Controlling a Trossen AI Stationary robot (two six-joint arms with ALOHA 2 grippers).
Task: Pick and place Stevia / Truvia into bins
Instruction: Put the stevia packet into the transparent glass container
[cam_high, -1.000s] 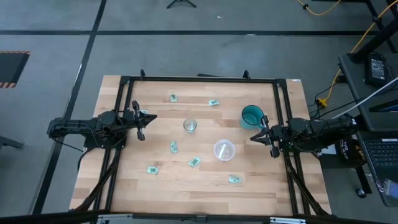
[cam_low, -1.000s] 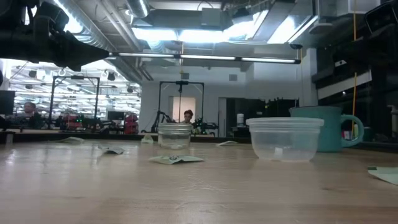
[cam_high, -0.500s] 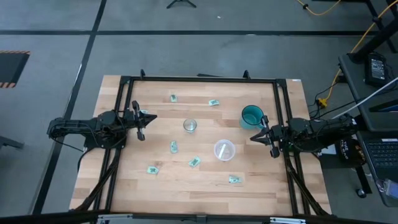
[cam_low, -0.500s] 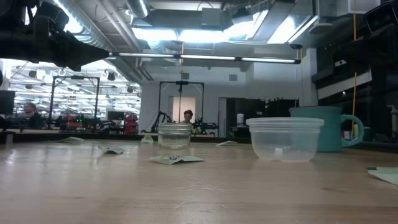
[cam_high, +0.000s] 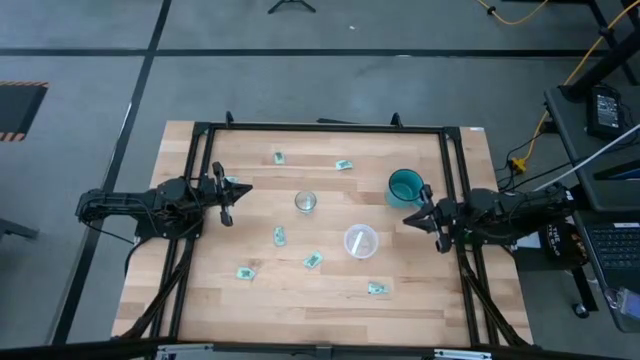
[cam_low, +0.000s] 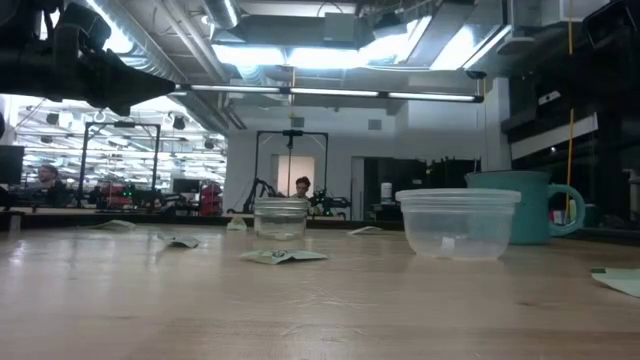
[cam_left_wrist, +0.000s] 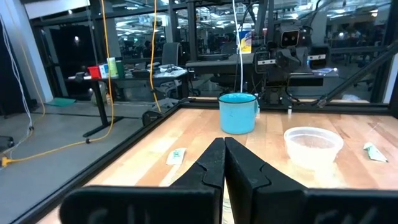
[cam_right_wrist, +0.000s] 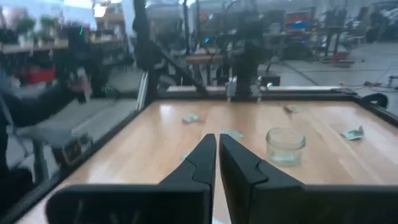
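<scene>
7 Stevia packets (cam_high: 279, 237) lie scattered on the counter (cam_high: 430, 305) around the glass jar (cam_high: 305, 202) and plastic cup (cam_high: 360, 241), between both arms; left pincer (cam_high: 229, 190) closed, empty, nearest the packet, right pincer (cam_high: 425, 217) nearly closed, empty

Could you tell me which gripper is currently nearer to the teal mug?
The right gripper is nearer: it sits just beside the teal mug, toward the table's right edge. The left gripper waits across the table near the left edge, with the glass jar between it and the mug.
</scene>
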